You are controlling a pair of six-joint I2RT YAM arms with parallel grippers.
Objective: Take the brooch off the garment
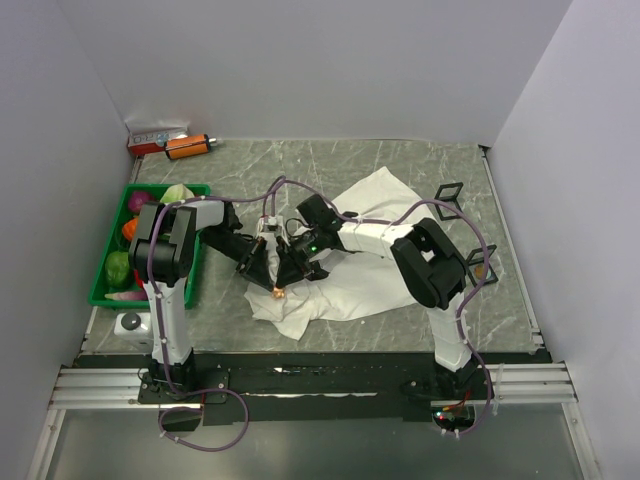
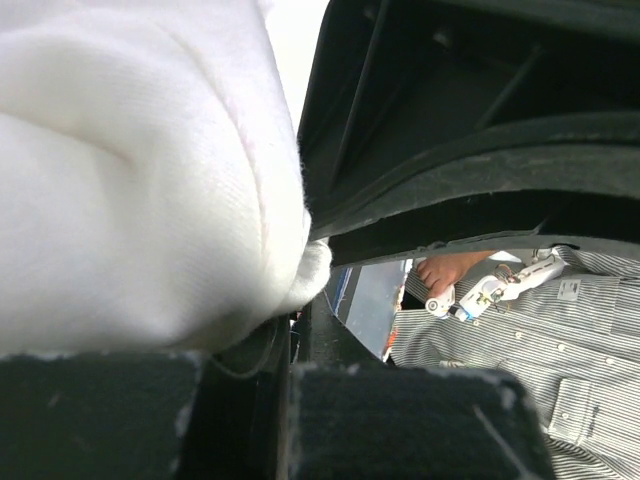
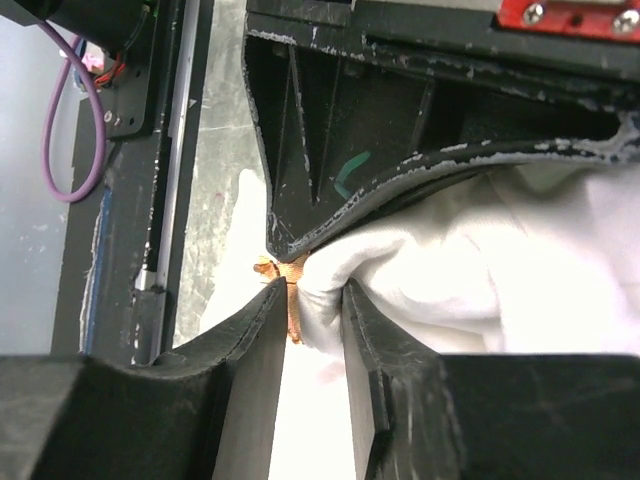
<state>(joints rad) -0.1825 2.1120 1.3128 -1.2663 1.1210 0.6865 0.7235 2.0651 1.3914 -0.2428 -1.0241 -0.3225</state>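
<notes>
The right hand (image 3: 312, 292) is part open around a garment fold by the brooch (image 3: 290, 305). The left hand (image 2: 295, 345), nearly closed, nips the cloth.

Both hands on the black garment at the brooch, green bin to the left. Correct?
No. The garment is white, not black; the top external view shows it. The left hand and right hand are on it at the brooch, green bin to the left.
</notes>
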